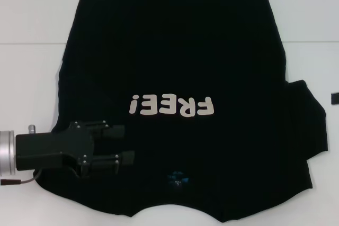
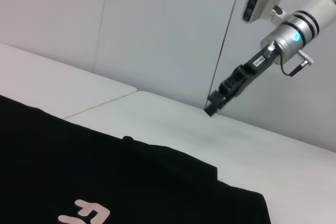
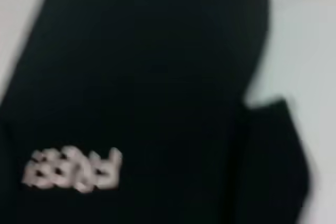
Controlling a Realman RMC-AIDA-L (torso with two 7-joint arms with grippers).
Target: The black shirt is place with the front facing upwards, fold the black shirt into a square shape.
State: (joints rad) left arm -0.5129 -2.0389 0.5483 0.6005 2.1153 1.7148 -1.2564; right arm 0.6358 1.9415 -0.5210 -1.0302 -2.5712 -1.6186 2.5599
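Note:
The black shirt (image 1: 175, 67) lies spread front-up on the white table, with its cream "FREE!" lettering (image 1: 172, 106) upside down to me and a small blue mark (image 1: 177, 177) at the neck near me. Its right sleeve (image 1: 307, 120) sticks out flat; no sleeve shows past the left edge. My left gripper (image 1: 128, 144) lies low over the shirt's near left part, fingers pointing toward the middle, open with a gap between them. The left wrist view shows the shirt (image 2: 105, 182) and my right gripper (image 2: 218, 100) raised above the table beyond the right sleeve. The right wrist view looks down on the shirt (image 3: 147, 77).
White table (image 1: 32, 78) shows bare on both sides of the shirt, with a seam line running across it. A small black tip (image 1: 335, 98) pokes in at the right edge of the head view. A pale wall (image 2: 157, 24) stands behind the table.

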